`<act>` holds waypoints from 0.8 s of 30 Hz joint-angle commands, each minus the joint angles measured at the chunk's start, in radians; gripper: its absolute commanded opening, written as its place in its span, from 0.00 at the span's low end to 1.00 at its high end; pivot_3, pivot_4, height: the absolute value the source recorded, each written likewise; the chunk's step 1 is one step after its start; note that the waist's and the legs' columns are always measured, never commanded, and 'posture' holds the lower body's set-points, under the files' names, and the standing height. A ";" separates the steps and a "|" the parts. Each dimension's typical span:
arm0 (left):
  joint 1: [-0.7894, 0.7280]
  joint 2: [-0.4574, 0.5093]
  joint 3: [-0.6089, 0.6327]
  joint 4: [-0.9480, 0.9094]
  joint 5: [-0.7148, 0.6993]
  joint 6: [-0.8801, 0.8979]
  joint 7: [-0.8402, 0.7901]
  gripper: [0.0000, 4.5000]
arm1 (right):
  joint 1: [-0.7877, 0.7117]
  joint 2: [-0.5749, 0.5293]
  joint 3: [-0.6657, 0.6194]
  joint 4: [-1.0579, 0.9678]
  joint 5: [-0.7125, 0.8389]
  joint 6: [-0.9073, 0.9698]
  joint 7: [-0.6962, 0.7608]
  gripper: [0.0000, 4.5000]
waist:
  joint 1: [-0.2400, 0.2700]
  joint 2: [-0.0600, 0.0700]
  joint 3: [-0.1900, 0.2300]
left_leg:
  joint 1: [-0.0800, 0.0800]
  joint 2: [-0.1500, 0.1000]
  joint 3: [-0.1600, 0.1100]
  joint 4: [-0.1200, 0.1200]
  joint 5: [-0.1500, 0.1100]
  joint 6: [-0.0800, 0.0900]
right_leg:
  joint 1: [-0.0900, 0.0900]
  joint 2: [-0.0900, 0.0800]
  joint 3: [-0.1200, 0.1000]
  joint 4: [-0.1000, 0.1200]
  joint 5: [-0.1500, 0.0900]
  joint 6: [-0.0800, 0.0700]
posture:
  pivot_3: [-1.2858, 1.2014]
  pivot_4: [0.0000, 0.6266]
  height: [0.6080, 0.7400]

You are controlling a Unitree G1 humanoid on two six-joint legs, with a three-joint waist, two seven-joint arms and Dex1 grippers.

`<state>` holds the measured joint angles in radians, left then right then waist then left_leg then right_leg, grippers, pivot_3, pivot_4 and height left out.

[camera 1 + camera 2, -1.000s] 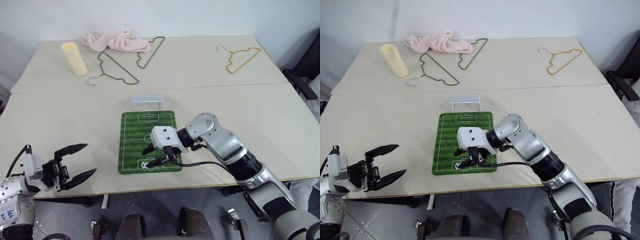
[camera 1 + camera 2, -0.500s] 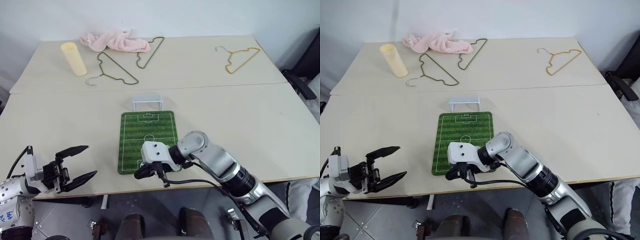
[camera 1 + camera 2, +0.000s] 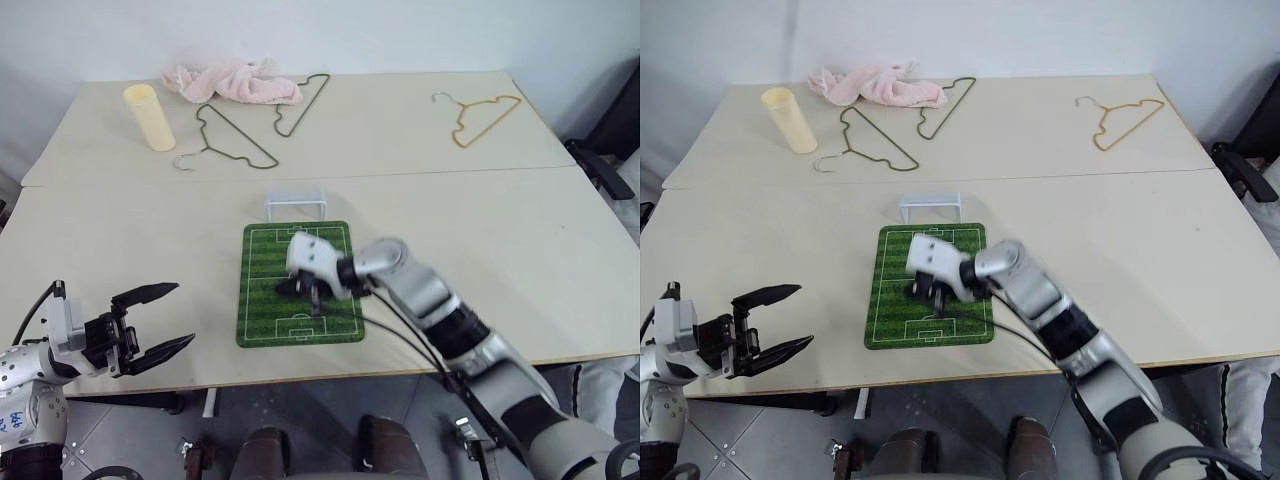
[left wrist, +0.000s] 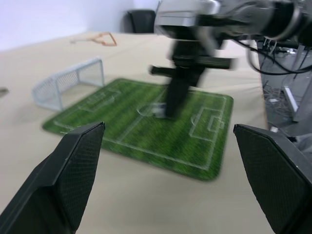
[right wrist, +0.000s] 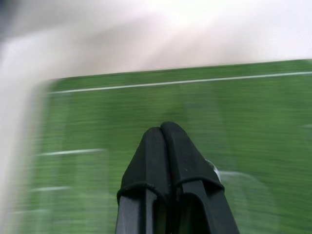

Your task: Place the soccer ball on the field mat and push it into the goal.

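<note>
since it hung off the field mat [image 3: 262, 300], the pinched-together right tool [image 3: 290, 287] reached midfield.

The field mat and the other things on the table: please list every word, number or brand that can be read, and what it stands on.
None can be read on the table things.
Field mat: white pitch lines only, no letters.
Goal, cream cylinder, hangers: no markings visible.
Left arm: small blue handwriting, too small to read.

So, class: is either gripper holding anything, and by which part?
Nothing is held: the right gripper is shut on nothing over the field mat; the left gripper hangs open.
</note>
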<state>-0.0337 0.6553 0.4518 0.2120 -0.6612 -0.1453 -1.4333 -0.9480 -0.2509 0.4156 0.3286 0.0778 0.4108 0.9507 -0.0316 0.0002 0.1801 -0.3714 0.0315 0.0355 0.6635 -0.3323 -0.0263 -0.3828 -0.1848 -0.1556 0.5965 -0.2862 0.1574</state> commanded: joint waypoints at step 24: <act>-0.067 0.035 0.053 0.103 0.087 0.011 0.280 1.00 | 0.346 -0.424 -0.379 -0.033 0.231 -0.251 0.379 0.51 | -0.006 -0.001 0.000 | 0.002 0.001 0.007 0.001 -0.003 0.002 | 0.000 0.000 0.001 -0.001 0.000 0.000 | 0.52 0.24 1.00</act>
<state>-0.1160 0.6708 0.4716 0.3252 -0.5818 -0.1426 -1.1814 -0.6060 -0.6592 0.0796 0.2708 0.2885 0.2129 1.3132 -0.0377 -0.0012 0.1800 -0.3694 0.0324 0.0423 0.6641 -0.3352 -0.0245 -0.3830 -0.1851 -0.1551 0.5950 -0.2860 0.1576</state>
